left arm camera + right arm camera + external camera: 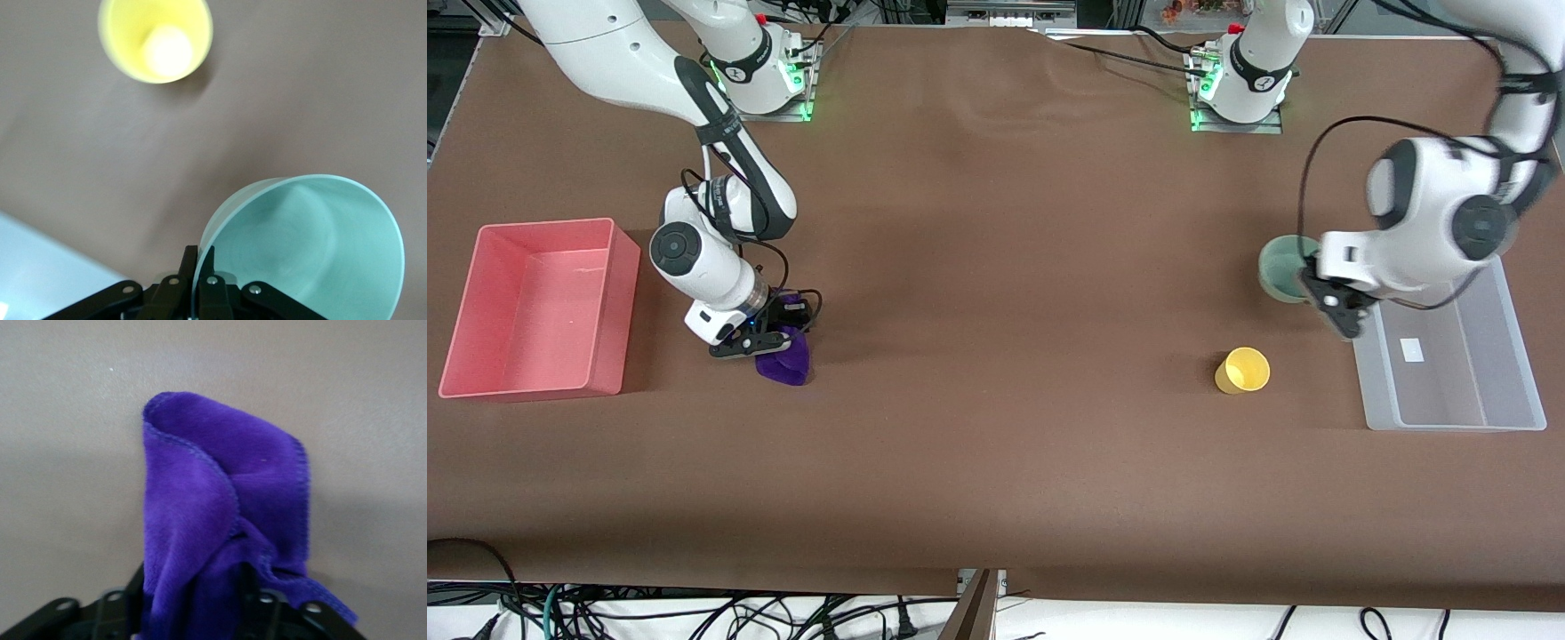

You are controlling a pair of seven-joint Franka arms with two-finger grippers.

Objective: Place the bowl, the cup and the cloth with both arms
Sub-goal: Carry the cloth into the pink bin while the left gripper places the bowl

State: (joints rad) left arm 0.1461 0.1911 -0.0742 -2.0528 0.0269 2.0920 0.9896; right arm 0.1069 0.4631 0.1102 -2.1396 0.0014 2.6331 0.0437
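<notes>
Front view, lower right of the frame: the cup (1242,370) stands upright on the brown tabletop (996,427), apart from everything else. In my left wrist view the cup (155,39) shows at the upper left, mouth open toward the lens.

Lower left of the frame: my right gripper (758,342) is closing its jaws on the cloth (784,359), which lies bunched beside a pink bin (534,307) at the frame's left edge. In my right wrist view the cloth (223,513) is between the open fingers (259,603) and folds over above bare tabletop.

Middle right of the frame: my left gripper (1332,307) has its jaws closed on the rim of the bowl (1284,267), tilted, beside a clear tray (1449,356). In my left wrist view the fingers (189,280) clamp the bowl's (313,253) thin wall at the lower centre.
</notes>
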